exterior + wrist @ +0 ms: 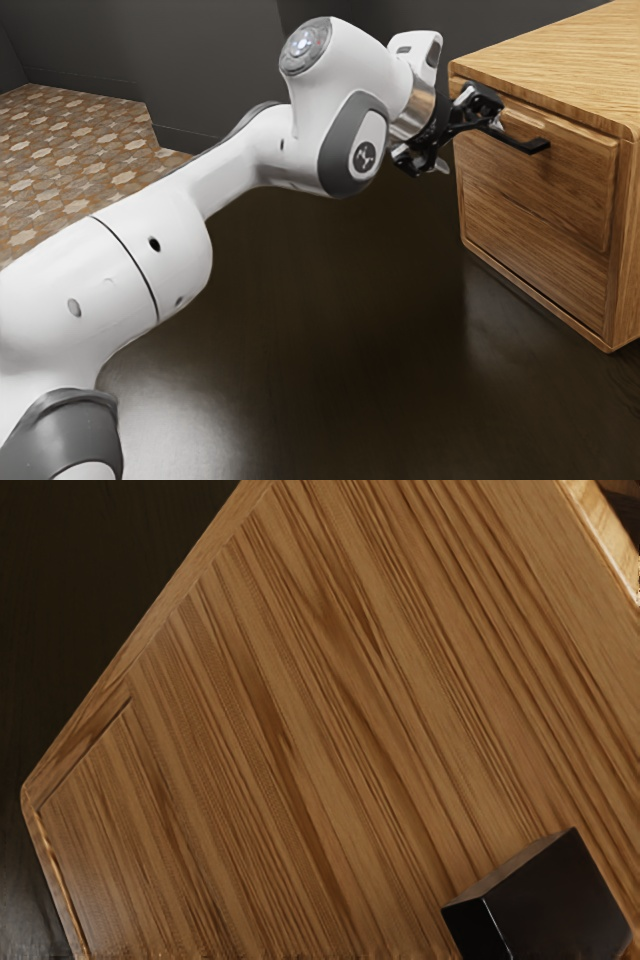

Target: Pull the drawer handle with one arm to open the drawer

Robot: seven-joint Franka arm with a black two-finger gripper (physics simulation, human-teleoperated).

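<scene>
Oak-coloured wood makes up the cabinet (575, 60) at the exterior view's right, standing on a dark, faintly glossy table (350, 350). The drawer (540, 195) fills the upper part of its front, and a black bar handle (525, 140) runs across the drawer's top edge, standing a little proud of the wood. The drawer front looks roughly level with the cabinet's face; whether it is drawn out slightly cannot be told from this angle.

The white arm (250, 180) comes in from the exterior view's lower left and bends at its elbow toward the cabinet. Its black gripper (480, 112) is at the end of the handle nearer the arm, close against the drawer's upper corner — black on black there, so I cannot tell whether the jaws are wide, narrow or closed on the bar.

From the wrist, the drawer front's striped grain (330, 730) lies right before the hand, with a seam line along the panel's edge and the dark table beyond it. A squared black block (540, 905) sits just under the hand — handle or something else, I cannot tell.

Patterned brown tiles (70, 150) cover the floor behind the arm.
</scene>
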